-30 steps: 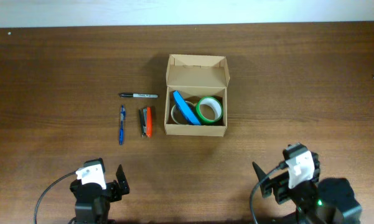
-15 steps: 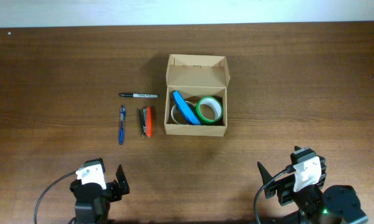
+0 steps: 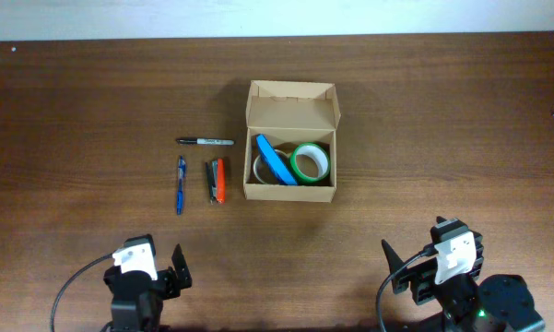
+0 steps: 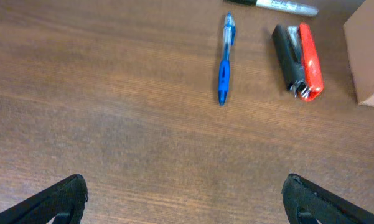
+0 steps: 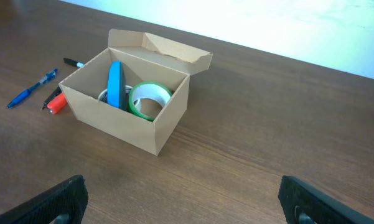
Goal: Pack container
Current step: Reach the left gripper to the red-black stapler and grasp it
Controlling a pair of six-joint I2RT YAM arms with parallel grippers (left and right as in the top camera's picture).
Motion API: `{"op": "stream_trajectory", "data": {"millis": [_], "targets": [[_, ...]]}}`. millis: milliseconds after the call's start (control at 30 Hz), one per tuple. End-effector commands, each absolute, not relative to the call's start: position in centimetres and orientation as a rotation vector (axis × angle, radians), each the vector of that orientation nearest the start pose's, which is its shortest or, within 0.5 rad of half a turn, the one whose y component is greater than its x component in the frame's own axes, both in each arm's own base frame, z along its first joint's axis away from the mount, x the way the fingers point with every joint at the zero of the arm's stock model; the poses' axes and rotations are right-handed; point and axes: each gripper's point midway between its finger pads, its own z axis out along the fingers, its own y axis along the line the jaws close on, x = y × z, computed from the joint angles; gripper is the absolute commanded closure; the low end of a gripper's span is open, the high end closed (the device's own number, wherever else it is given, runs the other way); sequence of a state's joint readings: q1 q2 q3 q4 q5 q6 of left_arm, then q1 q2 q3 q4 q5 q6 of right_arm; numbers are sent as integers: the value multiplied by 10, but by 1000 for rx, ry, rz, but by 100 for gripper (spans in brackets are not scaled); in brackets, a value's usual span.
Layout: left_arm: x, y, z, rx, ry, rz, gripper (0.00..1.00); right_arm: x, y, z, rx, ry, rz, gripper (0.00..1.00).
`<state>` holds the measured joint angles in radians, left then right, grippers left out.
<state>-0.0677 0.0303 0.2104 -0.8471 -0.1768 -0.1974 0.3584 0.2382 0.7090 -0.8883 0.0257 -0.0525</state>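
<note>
Sitting mid-way along the bench (image 3: 442, 111), the container (image 3: 291, 107) is open, with green tape (image 3: 311, 161) and blue tape (image 3: 275, 159) inside. The right fingers (image 5: 59, 200), spread wide and empty, have barely moved since a second ago. The left fingers (image 4: 59, 199), equally wide, are unmoved. Stapler (image 3: 216, 180), marker (image 3: 205, 141) and pen (image 3: 180, 183) lie unpacked beside it.

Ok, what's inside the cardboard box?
The open cardboard box holds a blue tape roll on edge, a green tape roll and a whitish roll mostly covered by the blue one. Anything beneath them is hidden.
</note>
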Motion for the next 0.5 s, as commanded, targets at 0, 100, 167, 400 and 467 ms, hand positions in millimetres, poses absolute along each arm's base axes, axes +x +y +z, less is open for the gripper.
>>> {"op": "stream_trajectory", "data": {"millis": [0, 100, 167, 400, 467], "targets": [[178, 17, 73, -217, 2276, 65, 0, 171, 55, 238, -365, 1959, 158, 1], [192, 3, 91, -177, 2296, -23, 0, 171, 55, 238, -365, 1960, 158, 1], [207, -10, 108, -140, 2288, -108, 0, 171, 55, 238, -365, 1960, 158, 1], [268, -51, 155, -32, 2318, -351, 0, 171, 55, 238, -365, 1960, 158, 1], [281, -57, 155, -21, 2356, -392, 0, 171, 55, 238, -365, 1960, 158, 1]]}}
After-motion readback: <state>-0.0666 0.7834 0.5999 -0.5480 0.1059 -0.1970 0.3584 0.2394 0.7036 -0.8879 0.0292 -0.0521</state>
